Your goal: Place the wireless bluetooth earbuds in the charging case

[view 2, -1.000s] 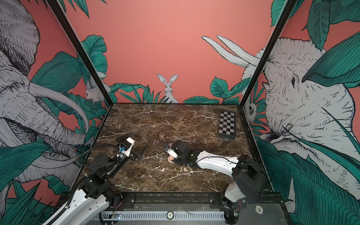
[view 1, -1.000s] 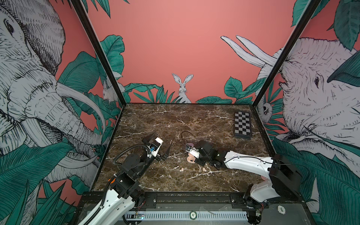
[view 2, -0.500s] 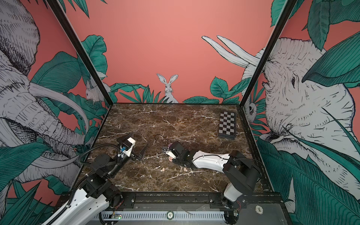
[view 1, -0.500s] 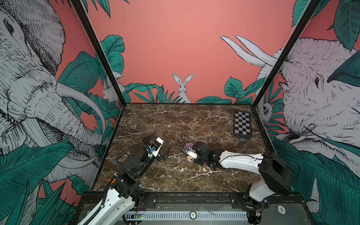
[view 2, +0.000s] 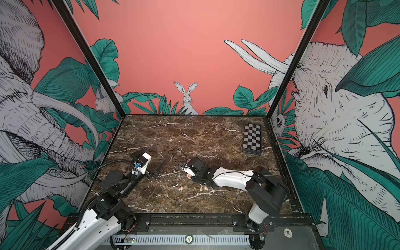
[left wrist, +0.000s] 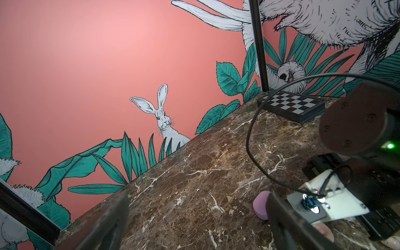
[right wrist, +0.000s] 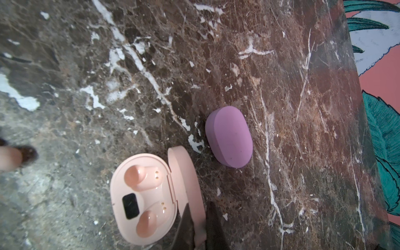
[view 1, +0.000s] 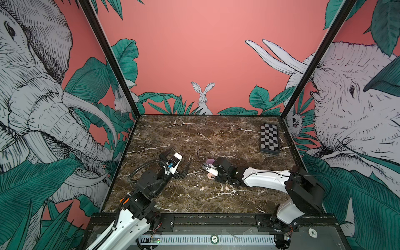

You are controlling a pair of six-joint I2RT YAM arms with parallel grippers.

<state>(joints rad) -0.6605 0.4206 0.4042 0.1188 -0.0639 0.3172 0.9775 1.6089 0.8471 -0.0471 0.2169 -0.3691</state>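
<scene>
Marble table (view 1: 194, 134): right gripper (right wrist: 195, 229) pinching peach case (right wrist: 149, 199) lid open; next, fetching peach earbuds (view 1: 202, 188) with wide-open left gripper (view 1: 177, 161).

Bare marble table (view 1: 194, 134) behind, chessboard (view 1: 269, 140) blocking far right corner

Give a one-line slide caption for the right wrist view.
Open peach charging case with both wells empty beside the closed lilac case on marble; right tool pinches the open lid.

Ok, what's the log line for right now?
left gripper: open | right gripper: shut on pink case lid | pink case: open, empty | purple case: closed | buds: loose on table
</scene>
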